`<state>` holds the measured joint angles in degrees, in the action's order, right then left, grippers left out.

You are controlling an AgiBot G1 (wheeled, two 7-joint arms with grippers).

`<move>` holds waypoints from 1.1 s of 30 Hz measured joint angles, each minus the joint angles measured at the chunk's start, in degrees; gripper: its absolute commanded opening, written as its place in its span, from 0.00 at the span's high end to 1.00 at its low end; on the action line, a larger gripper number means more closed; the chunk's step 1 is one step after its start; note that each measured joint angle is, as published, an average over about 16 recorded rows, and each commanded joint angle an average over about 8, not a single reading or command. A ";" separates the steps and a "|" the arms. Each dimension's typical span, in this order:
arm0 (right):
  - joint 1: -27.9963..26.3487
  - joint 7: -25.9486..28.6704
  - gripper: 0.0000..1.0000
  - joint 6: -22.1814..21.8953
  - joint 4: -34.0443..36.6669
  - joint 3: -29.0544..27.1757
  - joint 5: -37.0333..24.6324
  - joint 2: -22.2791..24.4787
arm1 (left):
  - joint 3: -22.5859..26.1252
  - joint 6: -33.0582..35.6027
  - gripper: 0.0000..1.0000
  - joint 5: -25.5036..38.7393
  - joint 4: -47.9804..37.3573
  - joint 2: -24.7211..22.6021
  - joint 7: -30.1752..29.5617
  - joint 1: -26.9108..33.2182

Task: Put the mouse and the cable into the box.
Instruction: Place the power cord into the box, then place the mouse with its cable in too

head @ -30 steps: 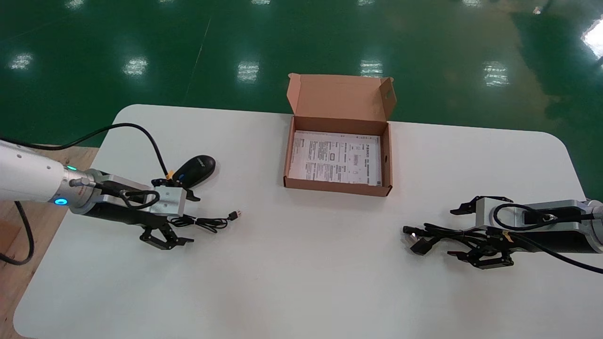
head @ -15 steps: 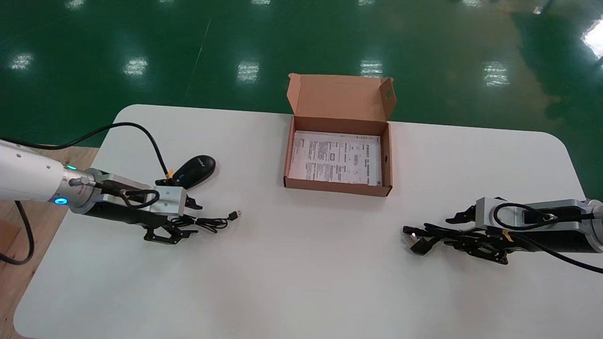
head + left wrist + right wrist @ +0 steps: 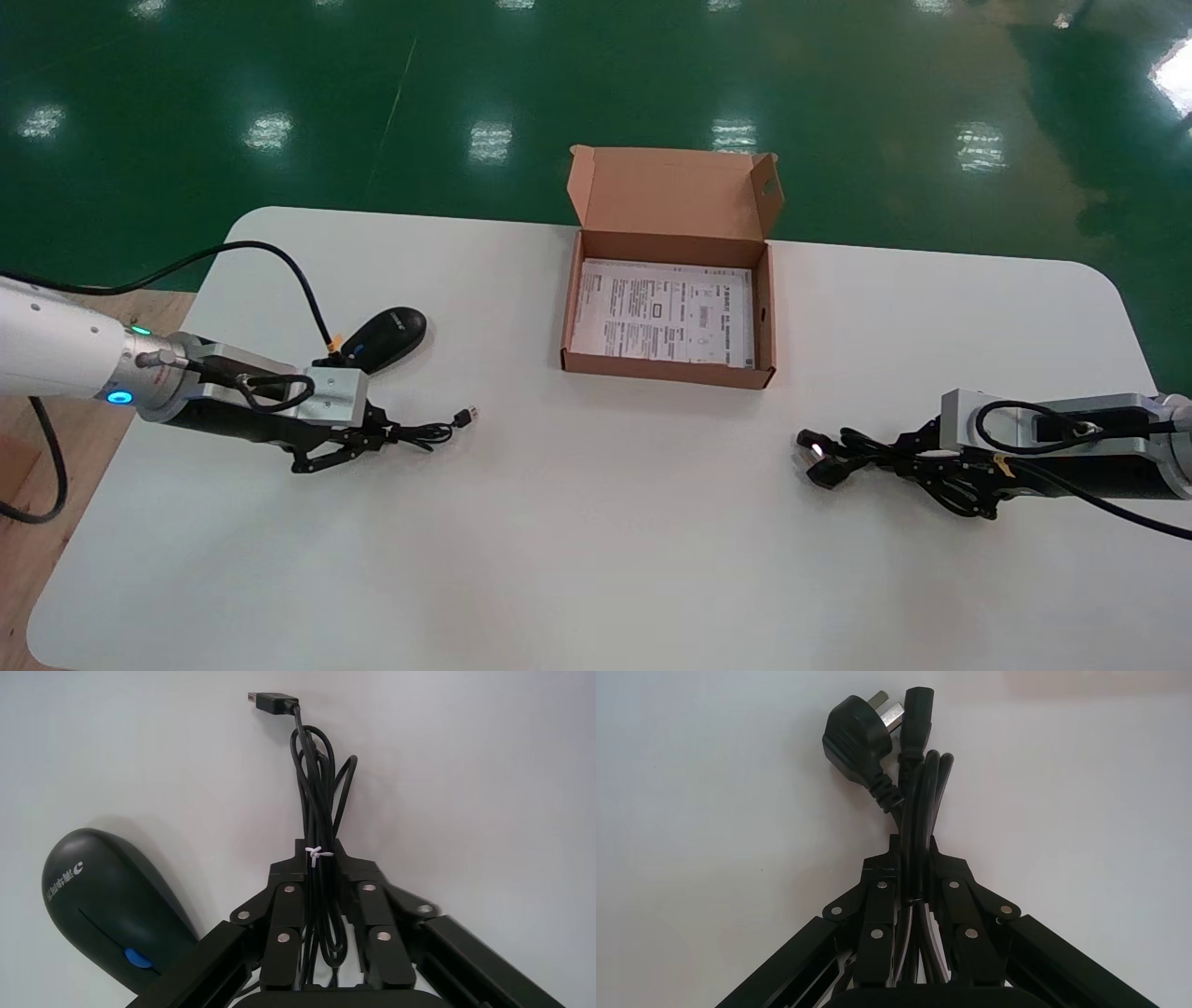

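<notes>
This looks like a factory hall or a robot test lab, though little of the room shows. The glossy green painted floor (image 3: 279, 84) carries rows of reflections of ceiling lights (image 3: 491, 140). A plain white counter (image 3: 596, 540) with rounded corners stands alone on it.

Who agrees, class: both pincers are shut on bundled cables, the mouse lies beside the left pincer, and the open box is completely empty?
Not quite. The box is not empty: the head view shows a printed sheet lying on its floor. The rest stands: the left pincer is shut on the USB cable, the right pincer on the power cable, the mouse beside the left one.
</notes>
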<state>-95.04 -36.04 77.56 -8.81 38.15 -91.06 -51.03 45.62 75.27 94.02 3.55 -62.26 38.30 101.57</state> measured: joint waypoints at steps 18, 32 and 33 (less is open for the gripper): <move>-6.90 -1.91 1.00 -10.28 -3.60 -2.86 3.30 -10.27 | -9.45 -2.43 1.00 -12.64 4.66 3.94 3.79 15.78; -5.21 -10.41 1.00 -30.83 2.15 -3.66 3.80 -24.37 | -14.00 -7.01 1.00 -18.51 4.61 1.49 10.65 23.20; -4.99 -10.80 1.00 -31.64 2.38 -3.70 3.89 -24.84 | -13.97 -7.17 1.00 -18.45 4.43 1.31 10.96 23.49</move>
<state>-100.03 -46.84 45.92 -6.43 34.46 -87.17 -75.87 31.65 68.10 75.57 7.98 -60.95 49.26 125.06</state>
